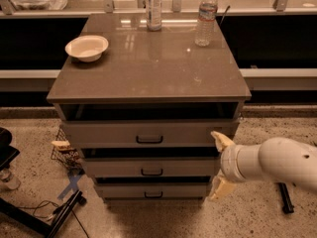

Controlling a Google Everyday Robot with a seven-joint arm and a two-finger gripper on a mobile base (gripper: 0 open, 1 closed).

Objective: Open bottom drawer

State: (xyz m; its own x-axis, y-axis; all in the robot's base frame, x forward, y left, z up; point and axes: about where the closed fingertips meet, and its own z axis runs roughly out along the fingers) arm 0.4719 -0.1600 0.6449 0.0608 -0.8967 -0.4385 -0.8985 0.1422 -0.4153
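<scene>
Approach step: gripper (221, 163), fingers spread open, hangs below the worktop (148, 68) front-right corner. Next, lower and centre on the bottom drawer (124, 191) handle (153, 195).

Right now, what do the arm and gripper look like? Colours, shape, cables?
The arm is a smooth, rounded white shell with a ringed wrist collar. The gripper, by the right front edge of the cabinet, has two tapered cream fingers. No cables show.

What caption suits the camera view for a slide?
Open gripper hovers beside the cabinet, not yet at the black handle of the bottom drawer.
</scene>
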